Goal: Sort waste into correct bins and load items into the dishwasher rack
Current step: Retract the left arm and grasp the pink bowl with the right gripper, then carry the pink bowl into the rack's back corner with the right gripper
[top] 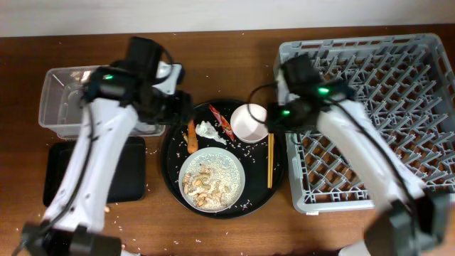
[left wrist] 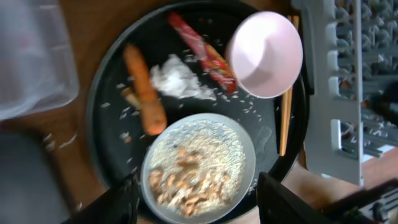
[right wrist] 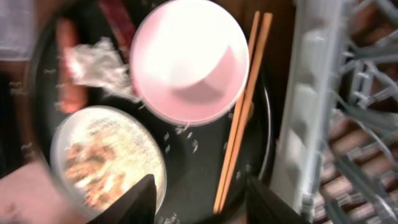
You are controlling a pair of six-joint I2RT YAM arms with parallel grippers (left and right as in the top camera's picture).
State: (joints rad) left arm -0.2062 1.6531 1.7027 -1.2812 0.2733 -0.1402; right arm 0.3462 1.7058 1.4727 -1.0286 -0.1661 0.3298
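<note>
While both arms lean in over the round black tray [top: 254, 186] on the table [top: 227, 44], overhead reads as follows. Grey plate [top: 242, 169] heaped with rice and peanuts [top: 210, 186] at robot side of tray. White bowl [top: 249, 122] at far right, chopsticks [top: 269, 160] along right rim. Red wrapper [top: 222, 119], tissue [top: 208, 130] and carrot [top: 191, 136] at far left. Clear tub [top: 64, 107] and shallow black tray [top: 57, 174] off to the left; dishwasher rack [top: 398, 92] just beside tray on the right.

Left wrist view: left tool [left wrist: 198, 180] part open, nothing held, above the tray's far left edge, by the carrot. Loose grains scattered on tray floor.

Right wrist view, blurred: right tool [right wrist: 200, 180] also part open, empty, over tray's right edge by the chopsticks' far ends, bowl just ahead.
</note>
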